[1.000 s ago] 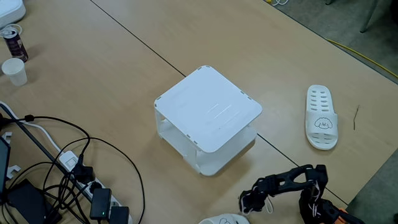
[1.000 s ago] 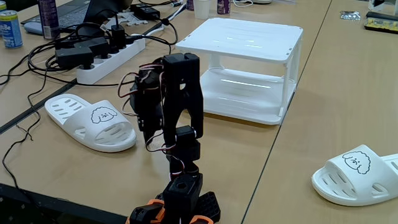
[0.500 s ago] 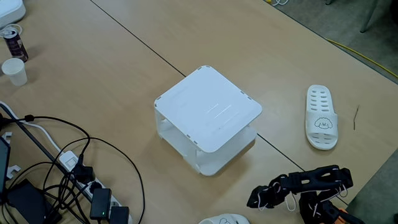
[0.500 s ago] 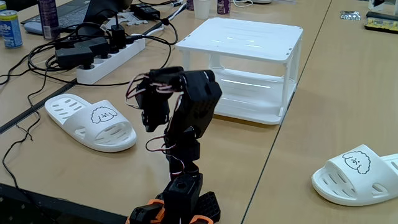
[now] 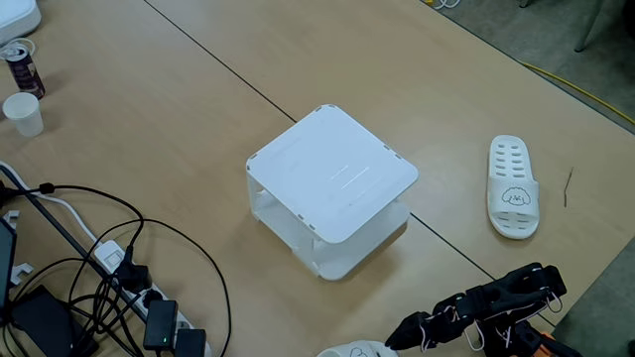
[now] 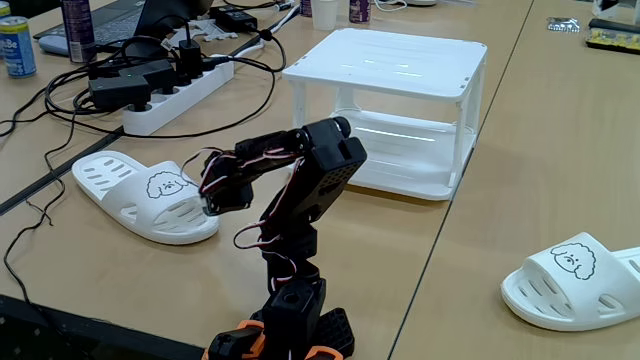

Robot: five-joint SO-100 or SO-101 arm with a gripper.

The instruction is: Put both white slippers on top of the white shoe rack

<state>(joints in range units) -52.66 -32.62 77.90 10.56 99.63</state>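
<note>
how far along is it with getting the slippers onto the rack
Done: nothing; the white shoe rack top is bare. In hand: the gripper reaches toward the left slipper, holding nothing. Left: both slippers, including the right slipper, lie on the table.

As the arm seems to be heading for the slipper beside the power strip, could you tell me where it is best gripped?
Probably by the arched strap of the slipper, the band with the cartoon face. It rises off the flat sole and leaves a gap underneath, so one finger could slip in from the open toe end. The tool is already nearest that end and could come from above.
</note>
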